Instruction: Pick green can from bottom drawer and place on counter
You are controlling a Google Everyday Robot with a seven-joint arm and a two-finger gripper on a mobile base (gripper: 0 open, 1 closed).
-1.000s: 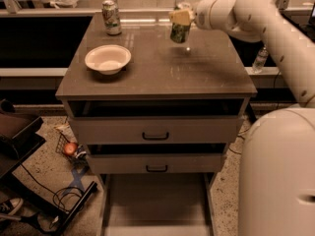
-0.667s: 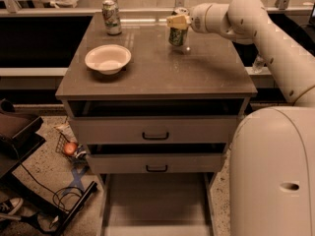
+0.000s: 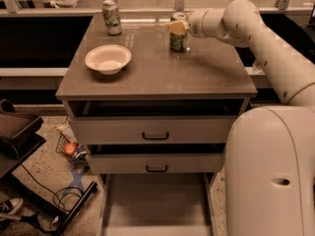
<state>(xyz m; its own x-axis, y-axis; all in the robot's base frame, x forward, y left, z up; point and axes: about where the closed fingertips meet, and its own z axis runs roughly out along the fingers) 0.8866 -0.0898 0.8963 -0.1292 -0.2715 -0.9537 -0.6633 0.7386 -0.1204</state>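
The dark green can (image 3: 178,39) stands upright on the counter (image 3: 157,73), near its far right part. My gripper (image 3: 177,26) reaches in from the right and is opening around the can's upper part; a pale finger covers the can's top left side. The bottom drawer (image 3: 156,200) is pulled out at the foot of the cabinet, and its flat grey floor shows nothing on it.
A white bowl (image 3: 108,59) sits on the counter's left side. A paler can with red marks (image 3: 112,17) stands at the far left corner. The two upper drawers (image 3: 155,132) stand slightly open. My white arm and base (image 3: 270,171) fill the right. Clutter and cables (image 3: 69,151) lie on the floor at left.
My gripper has carried the green can slightly left and down, and the can's base now rests on the counter. My arm has shifted with it.
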